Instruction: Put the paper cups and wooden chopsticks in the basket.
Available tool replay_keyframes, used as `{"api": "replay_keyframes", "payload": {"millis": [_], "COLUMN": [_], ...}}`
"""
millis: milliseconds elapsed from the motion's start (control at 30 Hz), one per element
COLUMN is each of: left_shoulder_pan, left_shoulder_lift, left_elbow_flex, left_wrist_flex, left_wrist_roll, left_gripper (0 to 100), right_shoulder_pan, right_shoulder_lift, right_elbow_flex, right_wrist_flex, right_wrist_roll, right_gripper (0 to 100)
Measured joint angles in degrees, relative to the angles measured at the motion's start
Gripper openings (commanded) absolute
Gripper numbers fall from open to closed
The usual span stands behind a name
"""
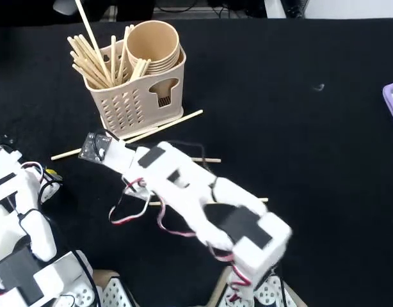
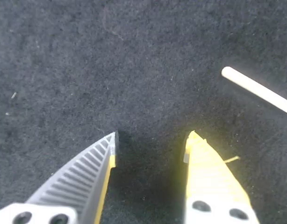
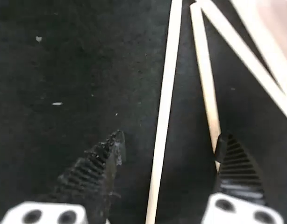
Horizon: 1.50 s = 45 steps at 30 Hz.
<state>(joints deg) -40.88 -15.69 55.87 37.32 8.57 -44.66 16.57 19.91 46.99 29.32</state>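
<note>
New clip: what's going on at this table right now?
The right gripper, open, is low beside the basket, straddling a loose chopstick. The left gripper is open over the black table near another stick. The paper cups and a bundle of chopsticks are in the basket; a few sticks lie outside.

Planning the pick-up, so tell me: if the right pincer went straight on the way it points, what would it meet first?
Most likely the wooden chopstick lying on the black table, inside the open right pincer; depth is unclear.
</note>
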Motion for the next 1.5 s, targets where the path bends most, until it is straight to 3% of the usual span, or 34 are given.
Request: {"api": "replay_keyframes", "payload": {"millis": [233,400,433,700,967,1100,1333,1500], "left_shoulder_pan": [0.0,0.0,0.0,-1.49,-12.22,-16.79,-14.42,-13.27], "left_shoulder_lift": [0.0,0.0,0.0,0.0,0.26,0.26,2.55,5.8], "left_elbow_flex": [0.0,0.0,0.0,0.0,-2.55,-3.43,-3.34,-3.43], "left_wrist_flex": [0.0,0.0,0.0,0.0,0.0,0.0,-5.27,-7.82], "left_wrist_roll": [0.0,0.0,0.0,0.0,0.09,3.52,5.36,5.36], "left_gripper": [24,24,24,24,24,24,24,24], "right_shoulder_pan": [2.81,2.81,2.81,3.78,3.34,2.99,2.64,2.37], "right_shoulder_lift": [4.4,5.01,5.01,5.36,0.0,-6.07,-20.22,-34.73], "right_elbow_flex": [-3.78,-3.96,-4.13,-5.27,1.05,8.18,19.52,21.19], "right_wrist_flex": [-0.26,-0.26,-0.26,-0.7,-3.96,-9.49,-15.82,-16.0], "right_wrist_roll": [1.32,4.48,4.66,4.92,-0.44,-4.48,-10.99,-11.69], "right_gripper": [28.6,0.5,3.6,1.0,1.0,1.0,1.0,1.1]}}
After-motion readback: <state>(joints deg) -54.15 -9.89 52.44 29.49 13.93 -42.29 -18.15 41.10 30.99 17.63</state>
